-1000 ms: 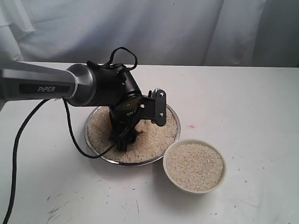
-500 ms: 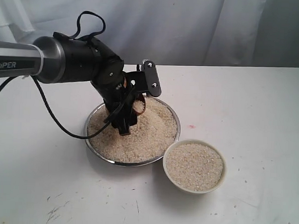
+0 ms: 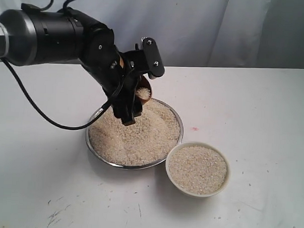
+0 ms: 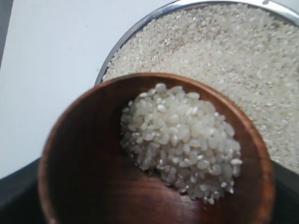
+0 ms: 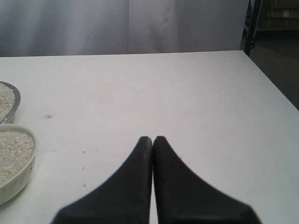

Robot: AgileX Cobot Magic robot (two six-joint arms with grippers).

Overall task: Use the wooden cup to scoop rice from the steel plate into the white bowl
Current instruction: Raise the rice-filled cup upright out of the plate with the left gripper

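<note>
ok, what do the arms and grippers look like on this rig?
Left arm: fat black cylindrical housing, silver-grey section behind it, thin black cable looping off it. Left gripper: black, with a black bracket carrying silver screws. Right gripper: two matte black fingers tapering to narrow tips. No markings legible.

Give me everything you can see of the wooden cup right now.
The cup is small, round, reddish-brown wood, with a smooth, darker inside. The left claw grips it above the plate, near the plate's far edge in the exterior view, clear of the heap below. It is tilted, with its mouth facing the wrist camera. A small mound of rice lies against one side inside, filling it only partly. Its outside and base are mostly hidden.
</note>
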